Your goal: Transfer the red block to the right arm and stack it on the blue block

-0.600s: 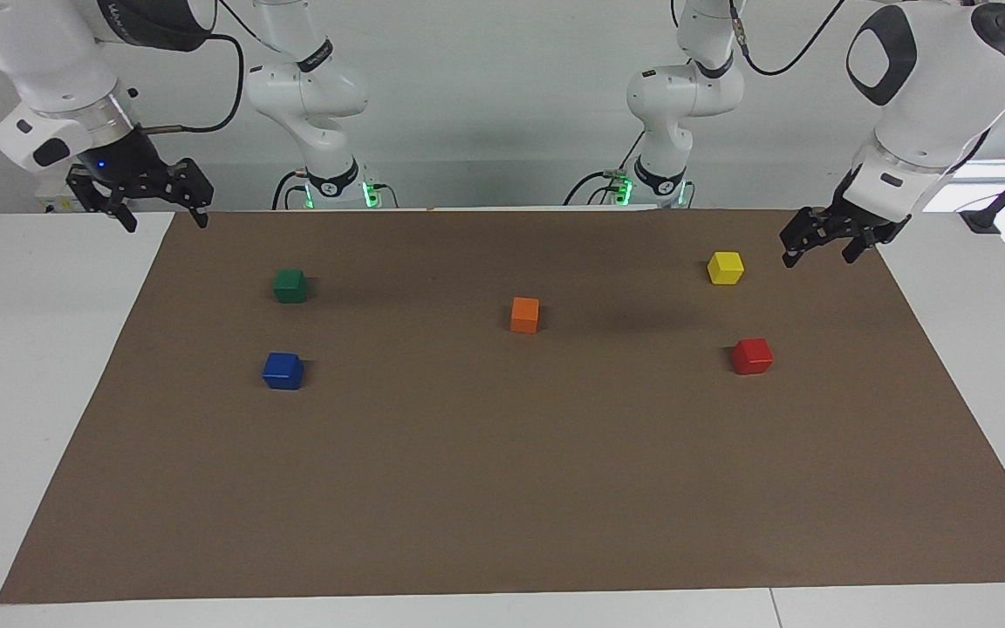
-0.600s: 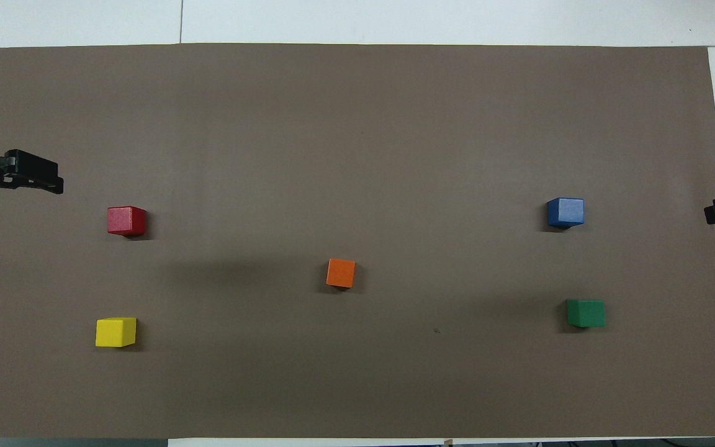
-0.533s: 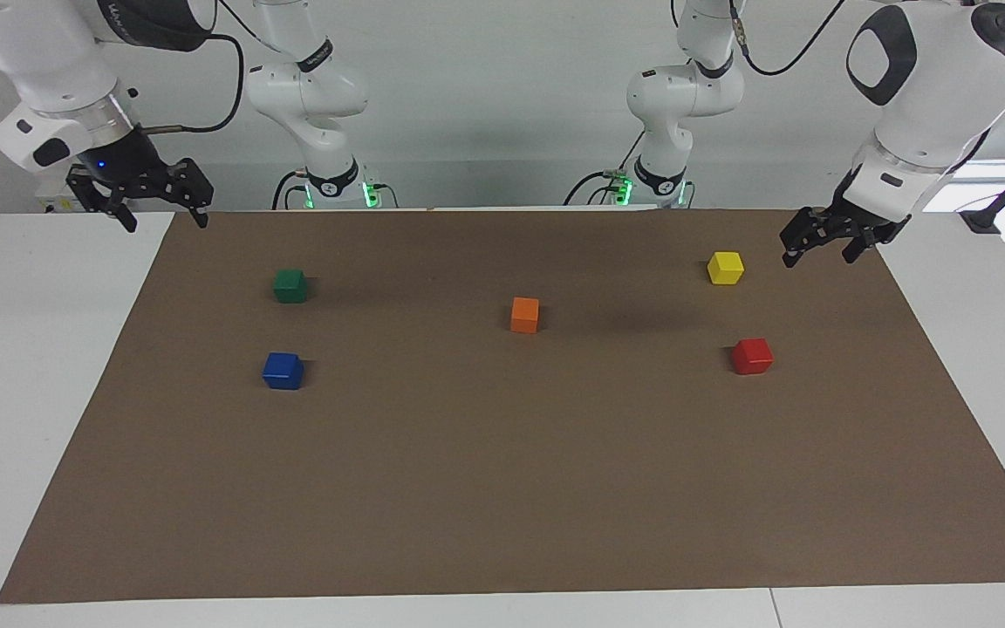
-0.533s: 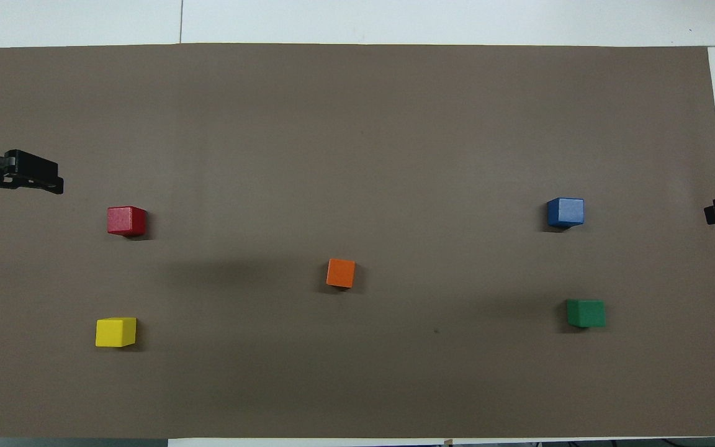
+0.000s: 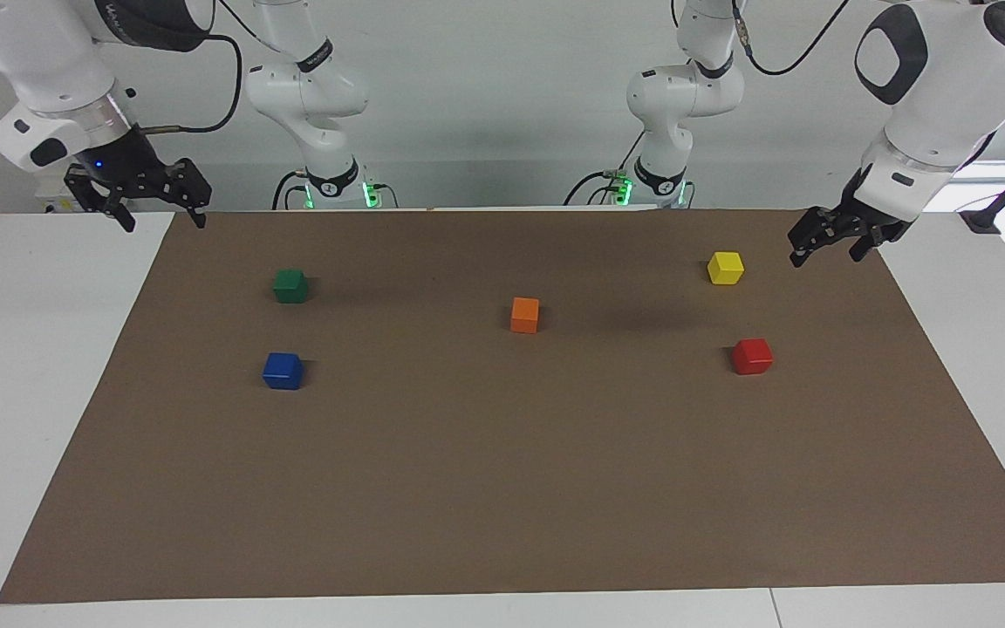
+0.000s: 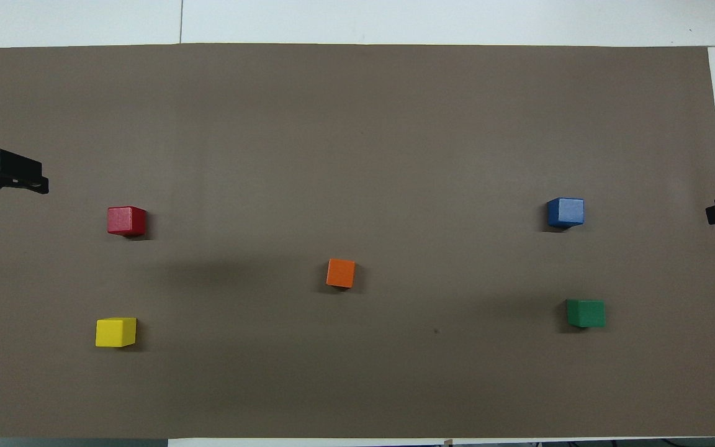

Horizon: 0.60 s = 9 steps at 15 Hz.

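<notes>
Red block (image 5: 753,356) is sitting untouched on the brown mat (image 5: 502,488), toward the left arm's end from the orange block (image 5: 525,314); blue block (image 5: 283,370) toward the right arm's. You are seeing the left gripper (image 5: 834,241), fingers spread and empty, backing outward toward the mat's edge since earlier. Right gripper (image 5: 140,197), spread, is waiting.

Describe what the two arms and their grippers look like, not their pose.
Both arms are glossy white, rounded segments with dark grey joint caps and black cables looping off them. The right arm ends in a black skeletal two-finger right gripper with a small blue light at its base. The left arm carries a similar black left gripper showing no light.
</notes>
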Tool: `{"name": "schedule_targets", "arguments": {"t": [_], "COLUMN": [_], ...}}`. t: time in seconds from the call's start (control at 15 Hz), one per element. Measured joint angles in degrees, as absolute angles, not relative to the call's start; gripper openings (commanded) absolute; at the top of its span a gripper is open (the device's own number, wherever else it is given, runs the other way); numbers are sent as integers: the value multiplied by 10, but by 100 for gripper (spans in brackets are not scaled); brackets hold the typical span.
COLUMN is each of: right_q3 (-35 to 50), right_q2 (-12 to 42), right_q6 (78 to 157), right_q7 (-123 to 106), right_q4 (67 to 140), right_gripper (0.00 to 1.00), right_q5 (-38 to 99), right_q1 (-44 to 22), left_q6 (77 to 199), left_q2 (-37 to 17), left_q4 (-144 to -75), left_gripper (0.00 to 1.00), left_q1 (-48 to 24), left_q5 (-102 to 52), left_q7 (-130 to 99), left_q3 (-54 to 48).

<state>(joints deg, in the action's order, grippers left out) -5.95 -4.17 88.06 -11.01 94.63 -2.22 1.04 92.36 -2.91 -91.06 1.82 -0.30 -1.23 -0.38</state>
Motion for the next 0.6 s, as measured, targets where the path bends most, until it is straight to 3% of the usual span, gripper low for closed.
{"name": "schedule_targets", "arguments": {"t": [0.6], "right_q3": [-60], "right_q2": [-49], "right_q6": [880], "right_q7": [-111], "right_q4": [971], "right_gripper": [100], "right_q5": [36], "right_q1": [11], "left_q6": [1065], "left_q2": [-101], "left_q4": [-977], "left_gripper": [100], "left_q1": [20], "left_q5": [0], "left_q7": [5], "left_q3": [2]}}
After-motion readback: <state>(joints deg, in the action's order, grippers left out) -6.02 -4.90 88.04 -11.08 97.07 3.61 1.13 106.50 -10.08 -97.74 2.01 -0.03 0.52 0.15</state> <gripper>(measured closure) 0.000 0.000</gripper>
